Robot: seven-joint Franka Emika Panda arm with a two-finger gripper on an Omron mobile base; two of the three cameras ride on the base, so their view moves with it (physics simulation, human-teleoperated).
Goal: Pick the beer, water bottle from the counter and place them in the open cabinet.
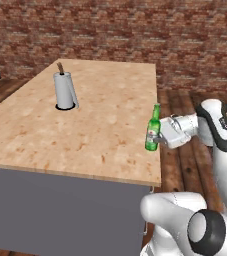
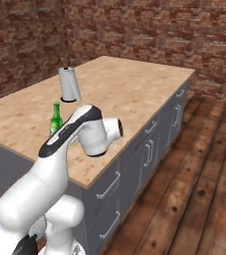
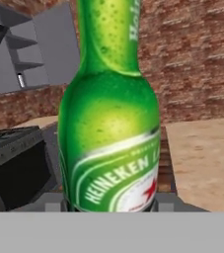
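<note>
Fingers: I have them clamped on the beer [image 1: 153, 131], low on its body; gripper [image 1: 157, 140] at the counter's near right edge.
Beer: upright between my fingers, its base just above the counter [image 1: 85, 130], by my reading; label faces my hand camera.
Cabinet: open cabinet [image 3: 22, 59] far beyond the fingers, up and left in the hand view; shelves not yet holding the beer.
Done: beer gripped.
Left: carry and shelve the beer.
Roll: paper-towel roll [image 1: 65, 90] well beyond the fingers, left.
</note>
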